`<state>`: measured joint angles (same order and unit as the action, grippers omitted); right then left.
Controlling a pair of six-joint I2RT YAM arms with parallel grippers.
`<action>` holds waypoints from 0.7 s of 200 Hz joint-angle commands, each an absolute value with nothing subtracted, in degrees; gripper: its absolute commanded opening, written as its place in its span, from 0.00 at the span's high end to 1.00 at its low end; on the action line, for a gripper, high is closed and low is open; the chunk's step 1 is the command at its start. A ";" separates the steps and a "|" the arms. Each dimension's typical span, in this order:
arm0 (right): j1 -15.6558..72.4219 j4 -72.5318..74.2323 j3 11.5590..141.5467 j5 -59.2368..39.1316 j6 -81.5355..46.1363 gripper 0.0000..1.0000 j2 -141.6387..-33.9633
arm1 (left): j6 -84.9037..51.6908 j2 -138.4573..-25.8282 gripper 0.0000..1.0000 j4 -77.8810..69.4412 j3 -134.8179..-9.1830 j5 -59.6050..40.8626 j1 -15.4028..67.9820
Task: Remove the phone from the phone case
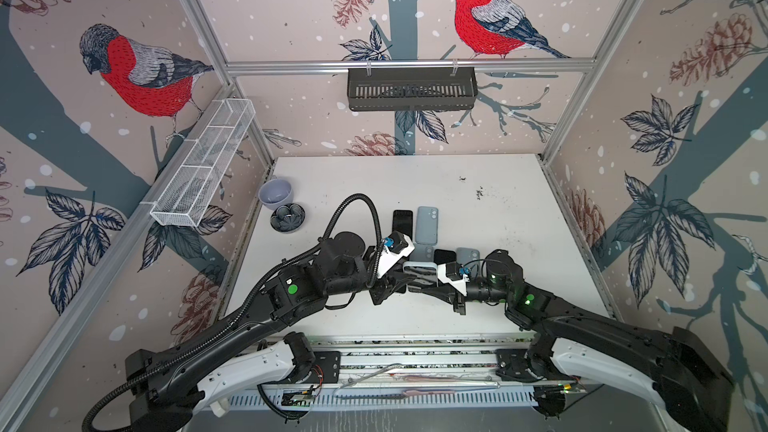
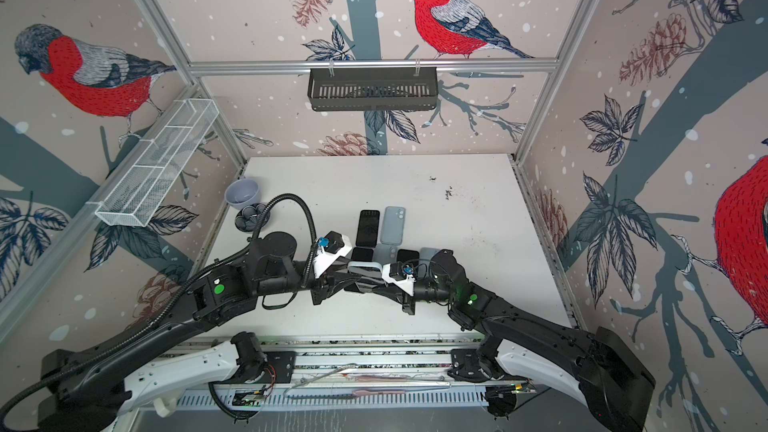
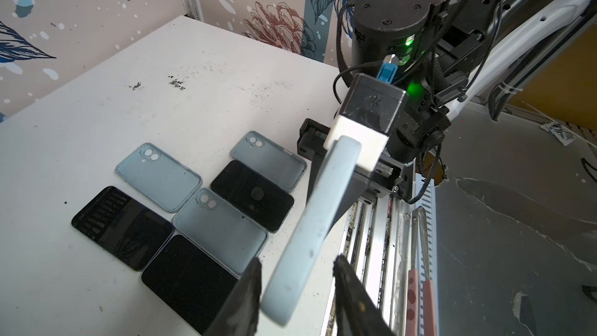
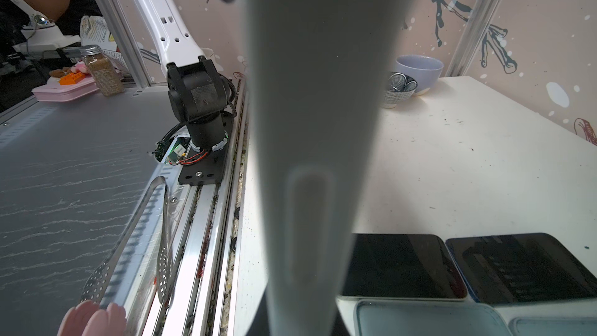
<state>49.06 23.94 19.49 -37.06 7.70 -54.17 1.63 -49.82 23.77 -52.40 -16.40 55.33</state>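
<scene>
Fingers (image 3: 248, 292) of the left gripper (image 3: 297, 263) are closing, not yet gripping, on either side of one end of the pale blue rubbery phone case (image 3: 319, 202), while the right gripper (image 1: 430, 290) is clamped tight on the opposite end. Inside that case sits the black glass-fronted phone (image 1: 419, 277), screen upward, and the pair hangs in the air above the front part of the white table (image 1: 498, 222). Farther from the table's front edge lie empty blue-grey cases (image 3: 160, 176) and bare black phones (image 3: 252, 193), all flat.
</scene>
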 commanded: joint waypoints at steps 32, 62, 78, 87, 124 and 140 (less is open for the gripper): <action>49.71 26.02 20.39 -37.02 7.52 1.00 -55.00 | 1.68 -48.60 1.00 23.15 -50.83 -16.94 55.27; 50.07 26.43 20.13 -34.20 6.62 0.94 -53.95 | 0.69 -46.88 1.00 21.52 -49.01 -16.34 55.28; 50.53 26.65 20.30 -33.41 5.84 0.70 -53.36 | -0.27 -46.26 1.00 20.12 -48.10 -15.34 55.26; 51.15 27.01 20.39 -31.12 4.80 0.49 -52.71 | -1.20 -46.25 1.00 19.27 -47.71 -14.14 55.28; 52.76 31.95 17.87 -21.90 -2.44 0.01 -44.36 | -12.00 -43.35 1.00 9.55 -43.07 -3.78 55.23; 53.04 33.97 16.26 -17.18 -6.05 0.00 -39.02 | -17.78 -41.35 1.00 3.63 -40.42 -1.20 55.26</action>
